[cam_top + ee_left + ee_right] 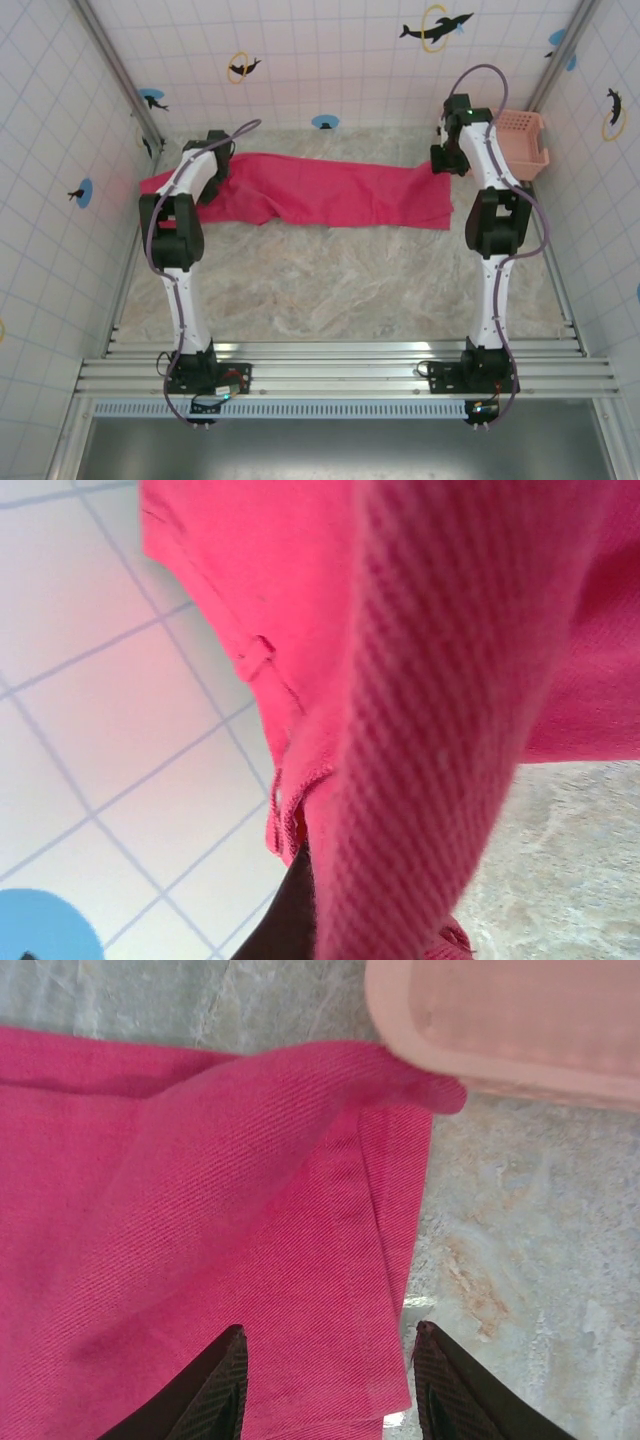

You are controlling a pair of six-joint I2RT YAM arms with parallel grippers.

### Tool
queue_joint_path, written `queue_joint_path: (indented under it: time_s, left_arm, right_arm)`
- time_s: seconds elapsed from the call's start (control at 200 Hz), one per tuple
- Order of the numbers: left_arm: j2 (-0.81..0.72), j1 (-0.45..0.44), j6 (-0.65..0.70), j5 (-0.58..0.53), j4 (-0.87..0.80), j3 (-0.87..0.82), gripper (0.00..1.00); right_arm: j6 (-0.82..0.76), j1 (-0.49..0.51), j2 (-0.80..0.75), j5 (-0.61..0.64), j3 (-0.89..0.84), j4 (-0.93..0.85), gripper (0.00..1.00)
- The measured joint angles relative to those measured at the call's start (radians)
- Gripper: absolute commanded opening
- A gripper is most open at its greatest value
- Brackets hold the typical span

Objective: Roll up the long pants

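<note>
The bright magenta-red soft cloth long pants (330,195) lie spread along the far side of the desk (340,285). The left end effector (212,150) is clenched on their left end. The right end effector (330,1390) stands released astride their right hem.

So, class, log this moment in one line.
left gripper: shut on long pants | right gripper: open over hem | roll: not started

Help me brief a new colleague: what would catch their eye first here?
The magenta pants lie stretched across the far side of the table. The left tool is shut on their left end, while the right tool stands open over their right end, beside a pink basket in the far right corner.
</note>
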Motion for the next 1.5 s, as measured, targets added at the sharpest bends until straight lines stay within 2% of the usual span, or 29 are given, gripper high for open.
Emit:
queue_joint_path:
  time_s: [0.15,0.265,0.28,0.315,0.38,0.415,0.425,0.45,0.485,0.54,0.731,0.926,1.056,1.206,1.326,1.366,1.406,1.436,1.501]
  left_arm:
    - [0.042,0.041,-0.003,-0.003,-0.013,0.174,0.0]
    - [0.136,0.093,-0.011,-0.003,-0.013,0.329,0.0]
    - [0.15,0.1,-0.012,-0.001,-0.012,0.348,0.05]
    - [0.187,0.116,-0.015,0.002,-0.007,0.386,0.25]
    - [0.249,0.141,-0.022,0.006,0.005,0.435,0.28]
    - [0.28,0.153,-0.024,0.008,0.015,0.454,0.36]
    - [0.29,0.157,-0.023,0.008,0.019,0.46,0.4]
    - [0.311,0.165,-0.027,0.011,0.022,0.475,0.58]
    - [0.341,0.176,-0.024,0.015,0.03,0.497,0.79]
    - [0.38,0.191,-0.026,0.023,0.046,0.531,0.97]
    - [0.414,0.22,-0.021,0.089,0.122,0.574,0.97]
    - [0.406,0.216,-0.03,0.163,0.157,0.596,0.97]
    - [0.357,0.205,-0.05,0.218,0.15,0.537,0.98]
    - [0.275,0.166,-0.056,0.259,0.145,0.43,0.98]
    - [0.24,0.127,-0.064,0.288,0.142,0.37,0.97]
    - [0.236,0.117,-0.068,0.296,0.137,0.354,0.98]
    - [0.235,0.109,-0.075,0.304,0.129,0.342,0.98]
    - [0.235,0.105,-0.078,0.309,0.123,0.334,0.98]
    - [0.234,0.103,-0.079,0.311,0.111,0.313,0.97]
  right_arm:
    - [-0.019,0.017,-0.019,0.002,-0.04,-0.008,0.47]
    - [-0.035,0.029,-0.068,0.001,-0.107,-0.02,0.47]
    - [-0.037,0.031,-0.076,0.0,-0.117,-0.021,0.47]
    - [-0.041,0.032,-0.096,-0.002,-0.142,-0.025,0.47]
    - [-0.044,0.029,-0.128,-0.004,-0.177,-0.03,0.49]
    - [-0.043,0.025,-0.142,-0.008,-0.194,-0.031,0.5]
    - [-0.044,0.024,-0.146,-0.008,-0.199,-0.031,0.51]
    - [-0.043,0.021,-0.154,-0.011,-0.208,-0.031,0.53]
    - [-0.04,0.016,-0.163,-0.018,-0.219,-0.031,0.57]
    - [-0.026,0.004,-0.172,-0.029,-0.23,-0.029,0.62]
    - [0.01,-0.045,-0.187,-0.066,-0.281,-0.029,0.64]
    - [0.072,-0.074,-0.237,-0.109,-0.485,0.002,0.65]
    - [0.142,-0.082,-0.259,-0.16,-0.633,0.071,0.65]
    - [0.219,-0.091,-0.259,-0.204,-0.715,0.171,0.63]
    - [0.275,-0.094,-0.258,-0.236,-0.719,0.239,0.54]
    - [0.288,-0.093,-0.258,-0.235,-0.719,0.254,0.44]
    - [0.292,-0.093,-0.257,-0.235,-0.719,0.267,0.26]
    - [0.309,-0.093,-0.257,-0.235,-0.719,0.275,0.17]
    - [0.333,-0.093,-0.256,-0.228,-0.719,0.289,0.12]
